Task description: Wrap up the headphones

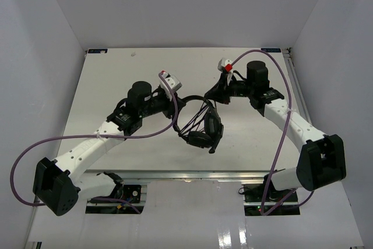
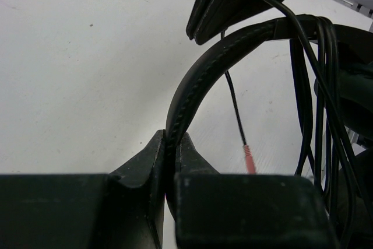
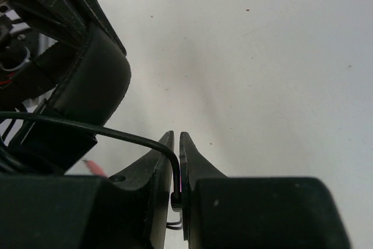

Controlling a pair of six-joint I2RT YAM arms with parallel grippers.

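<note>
Task thing: the headphones sit near the middle of the desk, between the two arms.
Band: the headband arcs across the 12 o'clock side of the set, from one arm's tip to the other's.
Cups: the two earcups are at the 6 o'clock end, close together, one just toward 7 o'clock of the other.
Left side: the left hand is at 9 o'clock of the headphones. Its fingers are pressed onto the headband's edge, and in the left wrist view the band rises from between them toward 1 o'clock.
Right side: the right hand is at 1 o'clock of the headphones. Its fingers are nearly together, pinching the thin cable, which comes in from 9 o'clock in the right wrist view and bends down into the slit between them.
Wire run: several strands of the cable cross over the headband at 2 o'clock in the left wrist view and drop toward 5 o'clock.
Wire end: one strand hangs straight down and ends in a pinkish plug. Whether it touches the desk cannot be told.
</note>
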